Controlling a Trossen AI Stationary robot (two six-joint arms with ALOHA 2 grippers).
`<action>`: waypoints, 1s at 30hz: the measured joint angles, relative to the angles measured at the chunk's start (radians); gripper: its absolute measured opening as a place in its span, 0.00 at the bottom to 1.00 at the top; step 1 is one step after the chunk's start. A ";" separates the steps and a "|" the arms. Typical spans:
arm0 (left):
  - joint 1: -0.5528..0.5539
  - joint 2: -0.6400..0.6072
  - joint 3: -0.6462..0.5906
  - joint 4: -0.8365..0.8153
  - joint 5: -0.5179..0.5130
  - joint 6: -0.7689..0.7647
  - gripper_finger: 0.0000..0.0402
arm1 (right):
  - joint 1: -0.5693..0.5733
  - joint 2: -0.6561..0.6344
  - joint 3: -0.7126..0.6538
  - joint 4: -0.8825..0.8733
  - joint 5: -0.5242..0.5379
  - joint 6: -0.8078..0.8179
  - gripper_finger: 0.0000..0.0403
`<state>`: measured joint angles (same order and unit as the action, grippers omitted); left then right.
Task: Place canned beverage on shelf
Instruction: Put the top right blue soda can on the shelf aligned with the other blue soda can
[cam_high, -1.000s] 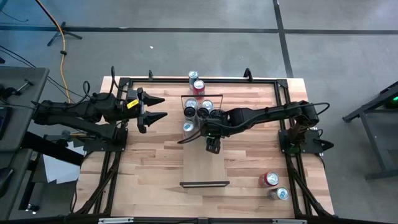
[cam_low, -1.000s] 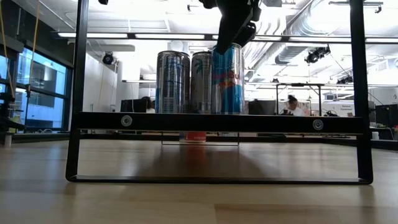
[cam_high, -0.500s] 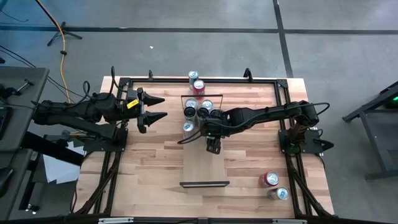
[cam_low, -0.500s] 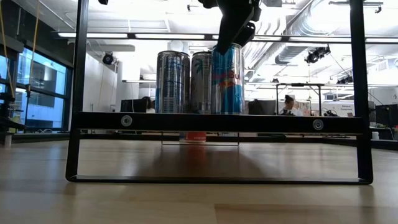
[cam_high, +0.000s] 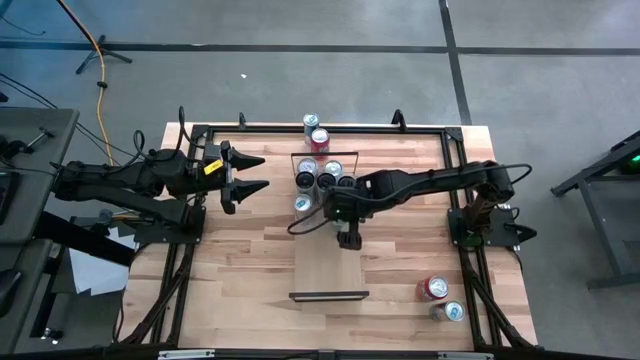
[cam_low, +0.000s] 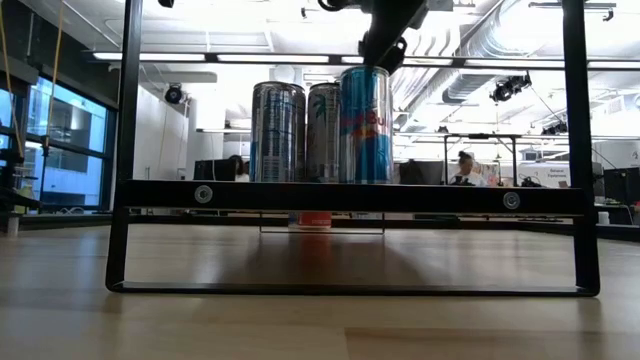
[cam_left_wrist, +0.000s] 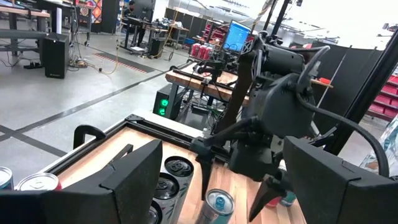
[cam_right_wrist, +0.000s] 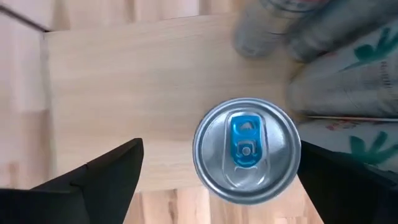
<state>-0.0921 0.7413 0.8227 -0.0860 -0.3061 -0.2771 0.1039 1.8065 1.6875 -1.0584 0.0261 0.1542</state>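
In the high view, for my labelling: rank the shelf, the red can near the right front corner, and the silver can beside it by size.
1. shelf, largest by far.
2. red can and silver can: alike, cannot be ranked.

Legible text: partial red "Red Bull" lettering on the tall blue-and-silver metal can (cam_low: 366, 125). Other cans' print unreadable.

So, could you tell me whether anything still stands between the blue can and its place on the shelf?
Nothing visible does: the blue can already stands upright on the shelf beside other cans. The right gripper is open above it, fingers clear of its sides.
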 joint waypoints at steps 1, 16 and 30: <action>0.000 0.000 0.000 0.000 0.000 0.000 0.73 | -0.003 -0.003 0.000 -0.002 -0.022 -0.010 0.97; 0.000 0.000 0.000 0.000 0.000 0.000 0.73 | -0.100 -0.144 0.000 0.005 -0.016 -0.122 0.97; 0.000 0.000 0.000 0.001 0.000 -0.009 0.73 | -0.088 -0.232 0.000 0.138 -0.059 -0.576 0.97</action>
<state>-0.0922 0.7414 0.8227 -0.0853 -0.3061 -0.2864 0.0159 1.5742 1.6875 -0.9203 -0.0333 -0.4219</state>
